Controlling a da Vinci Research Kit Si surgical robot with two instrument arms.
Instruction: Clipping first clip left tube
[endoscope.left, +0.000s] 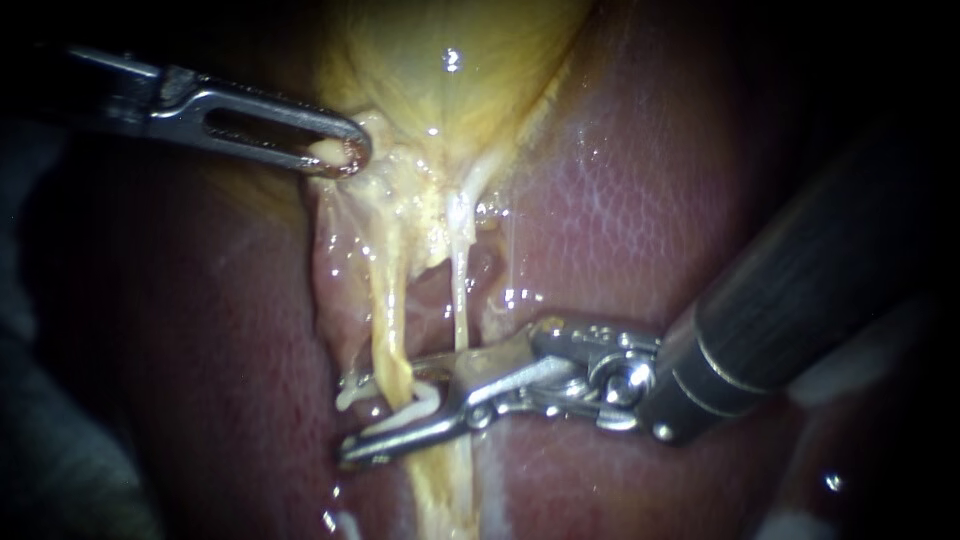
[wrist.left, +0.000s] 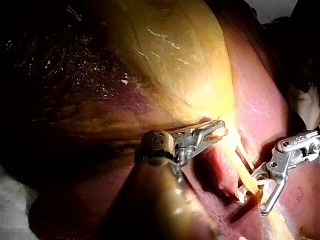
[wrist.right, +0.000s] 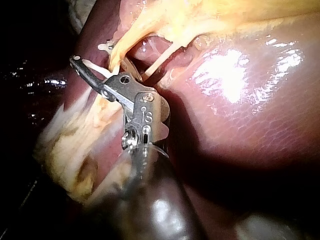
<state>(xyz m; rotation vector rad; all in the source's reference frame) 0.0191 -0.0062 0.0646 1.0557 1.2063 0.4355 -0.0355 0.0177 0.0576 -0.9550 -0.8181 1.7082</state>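
The yellow gallbladder (endoscope.left: 450, 70) narrows into two tubes over the dark red liver (endoscope.left: 620, 220). My left instrument (endoscope.left: 338, 155) comes from the upper left and is shut on pale tissue at the gallbladder's neck, as the left wrist view also shows (wrist.left: 216, 131). The thick yellow left tube (endoscope.left: 385, 325) runs down between the open jaws of my right instrument (endoscope.left: 346, 420), which enters from the right. A white clip (endoscope.left: 420, 402) sits along those jaws, open around the tube. The thin right tube (endoscope.left: 462, 290) passes just behind the upper jaw.
Frayed yellow tissue (endoscope.left: 445, 490) trails below the jaws. Liver surrounds the tubes on both sides. In the right wrist view, pale ragged tissue (wrist.right: 70, 145) lies beside the instrument's shaft.
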